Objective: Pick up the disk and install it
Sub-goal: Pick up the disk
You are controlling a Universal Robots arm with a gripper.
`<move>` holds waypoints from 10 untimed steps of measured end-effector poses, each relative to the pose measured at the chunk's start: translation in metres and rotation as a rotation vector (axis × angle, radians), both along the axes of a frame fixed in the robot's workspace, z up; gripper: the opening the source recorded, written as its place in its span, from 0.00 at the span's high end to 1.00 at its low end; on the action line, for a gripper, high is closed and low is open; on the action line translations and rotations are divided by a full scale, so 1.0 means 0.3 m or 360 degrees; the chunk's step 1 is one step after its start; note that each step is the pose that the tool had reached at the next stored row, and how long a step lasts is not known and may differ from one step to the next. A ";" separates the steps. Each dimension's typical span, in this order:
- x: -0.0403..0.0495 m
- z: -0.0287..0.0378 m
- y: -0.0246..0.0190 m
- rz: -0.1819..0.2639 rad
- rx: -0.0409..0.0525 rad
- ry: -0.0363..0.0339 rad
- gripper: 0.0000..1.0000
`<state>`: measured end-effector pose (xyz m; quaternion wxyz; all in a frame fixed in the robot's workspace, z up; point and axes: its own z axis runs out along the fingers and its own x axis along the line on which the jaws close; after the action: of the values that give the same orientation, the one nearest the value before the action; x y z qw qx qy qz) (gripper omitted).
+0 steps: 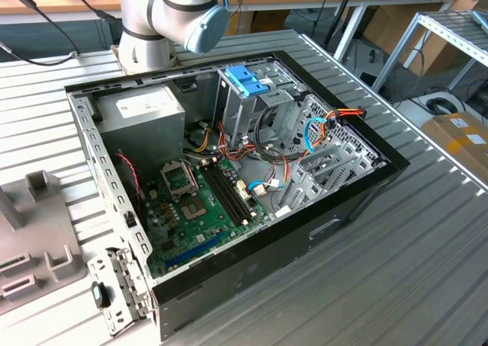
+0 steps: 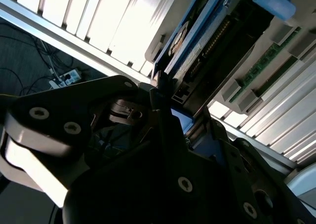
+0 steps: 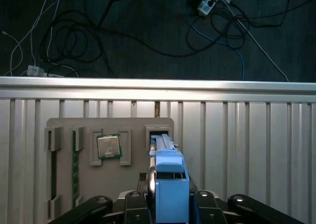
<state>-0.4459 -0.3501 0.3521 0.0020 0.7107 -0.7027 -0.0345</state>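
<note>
In the first wrist view the disk [image 3: 170,184] stands on edge with its blue carrier frame toward the camera. Its far end is at a slot in the grey holder plate [image 3: 133,128]. My gripper [image 3: 170,198] straddles it, a dark finger pressed against each side of the blue frame. The second wrist view shows the disk [image 2: 197,51] edge-on, silver body and blue frame. My gripper [image 2: 177,108] is dark in front of it, one fingertip [image 2: 159,83] against its edge. The open computer case [image 1: 229,277] lies in the exterior view.
The holder plate also carries a processor chip [image 3: 108,146] and a green memory stick [image 3: 75,169]. Just beyond it are the table's edge rail [image 3: 158,86] and cables on the floor. Inside the case stand a drive cage with a blue clip [image 1: 248,79] and a grey power-supply box [image 1: 145,113].
</note>
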 end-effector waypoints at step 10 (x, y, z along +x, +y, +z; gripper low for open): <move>0.000 0.036 0.000 0.0000 0.0000 0.0000 0.63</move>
<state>-0.4459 -0.3501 0.3628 0.0019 0.7107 -0.7027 -0.0344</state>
